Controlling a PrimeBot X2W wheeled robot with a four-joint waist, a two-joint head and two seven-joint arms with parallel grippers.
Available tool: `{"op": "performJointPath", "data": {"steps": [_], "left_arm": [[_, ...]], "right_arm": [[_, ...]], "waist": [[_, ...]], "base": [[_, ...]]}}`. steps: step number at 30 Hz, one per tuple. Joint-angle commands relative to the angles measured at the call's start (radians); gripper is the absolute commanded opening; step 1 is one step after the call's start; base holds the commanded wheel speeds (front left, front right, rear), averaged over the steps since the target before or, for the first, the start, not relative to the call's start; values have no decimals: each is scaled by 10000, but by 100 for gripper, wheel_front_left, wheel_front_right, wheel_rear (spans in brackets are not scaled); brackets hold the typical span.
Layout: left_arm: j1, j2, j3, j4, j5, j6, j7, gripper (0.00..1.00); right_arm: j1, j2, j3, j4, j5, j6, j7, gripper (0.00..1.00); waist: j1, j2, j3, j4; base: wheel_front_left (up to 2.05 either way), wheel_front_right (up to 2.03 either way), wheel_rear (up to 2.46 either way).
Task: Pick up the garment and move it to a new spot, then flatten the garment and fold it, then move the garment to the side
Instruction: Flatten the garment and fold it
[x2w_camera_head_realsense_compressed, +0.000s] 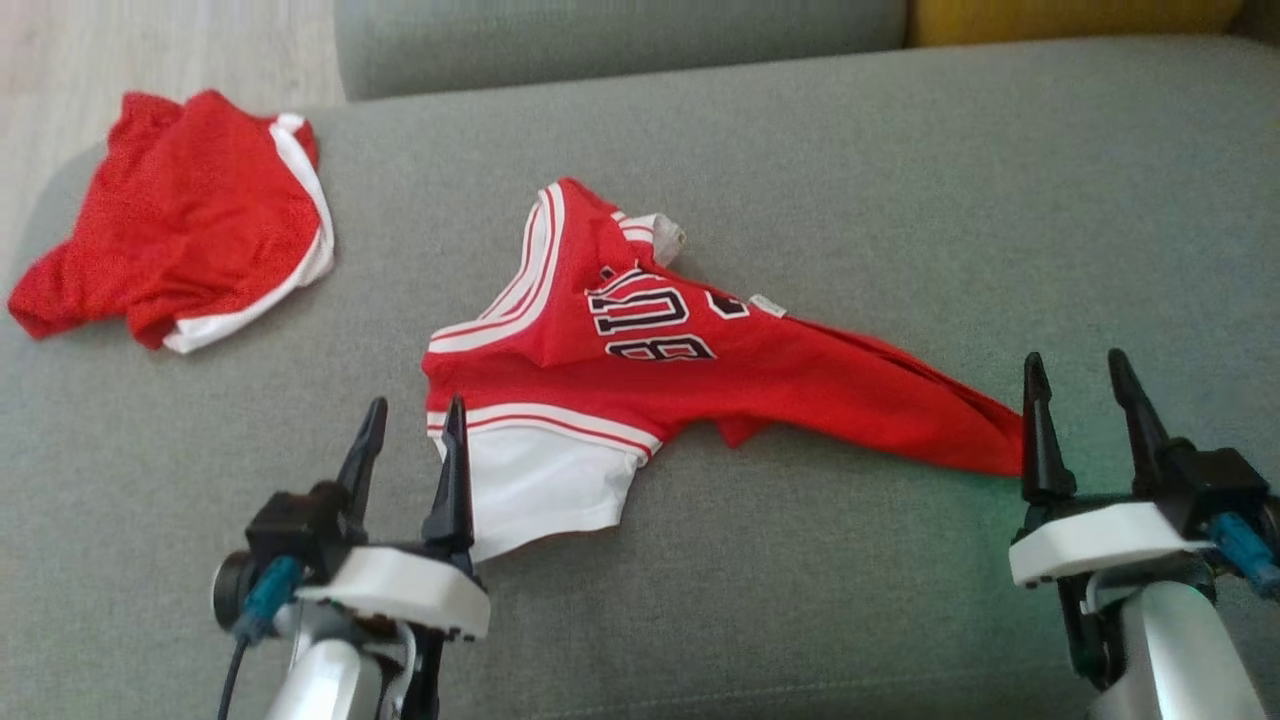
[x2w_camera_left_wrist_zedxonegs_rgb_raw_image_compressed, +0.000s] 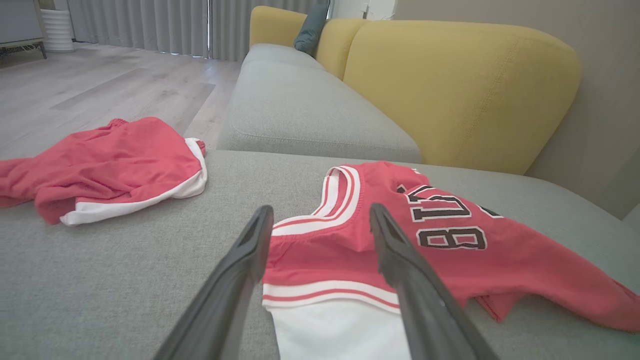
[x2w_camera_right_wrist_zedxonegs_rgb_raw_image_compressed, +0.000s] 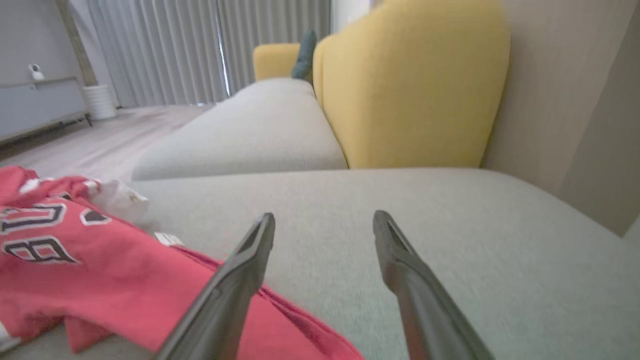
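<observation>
Beside garment, left end effector agape

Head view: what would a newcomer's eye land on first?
A crumpled red jersey with black lettering lies mid-cushion on the grey sofa. A second red garment with white trim sits at the far left edge. Both hands are open: the left hand at the jersey's white hem, the right hand by its right tip.

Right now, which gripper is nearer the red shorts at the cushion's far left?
Left. The left gripper sits to the right of the red shorts and closer to the robot, at the jersey's white hem. The right gripper is far across, by the jersey's other end.
</observation>
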Motion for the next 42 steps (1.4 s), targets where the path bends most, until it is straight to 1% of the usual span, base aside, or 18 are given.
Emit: {"op": "performJointPath", "data": {"steps": [1, 4, 8, 14, 21, 33, 36, 39, 42], "left_arm": [[-78, -14, 359, -323, -81, 4, -122, 100], [168, -17, 373, -328, -208, 65, -122, 100], [585, -19, 327, -374, -347, 198, -122, 100], [936, -20, 201, -534, -413, 451, -122, 100], [1040, -21, 89, -727, -317, 575, -122, 100], [1055, -22, 65, -828, -184, 612, -122, 100], [1097, -7, -24, -500, -84, 623, -98, 100], [1090, 15, -139, 27, -153, 562, 287, 100], [1082, 8, -115, 410, -675, 361, 844, 100]], "right_arm": [[21, -47, 317, -553, 58, 65, -130, 100], [375, -47, 515, -1064, 187, 65, -133, 100], [784, -47, 813, -1315, 366, 65, -135, 100], [971, -47, 1070, -1281, 497, 65, -136, 100], [961, -47, 1113, -1171, 502, 65, -136, 100], [898, -47, 1190, -1039, 522, 65, -137, 100], [893, -47, 1179, -1016, 544, 65, -137, 100], [869, -47, 1109, -1048, 562, 65, -137, 100], [839, -47, 1020, -1068, 553, 65, -137, 100]], "waist": [[0, 0, -300, 18], [0, 0, -633, 54], [0, 0, -954, 94], [0, 0, -1126, 152], [0, 0, -1170, 197], [0, 0, -1149, 185], [0, 0, -1116, 181], [0, 0, -1038, 169], [0, 0, -932, 145]], "base": [[0, 0, 0], [0, 0, 0], [0, 0, 0], [0, 0, 0], [0, 0, 0], [0, 0, 0], [0, 0, 0], [0, 0, 0], [0, 0, 0]]}}
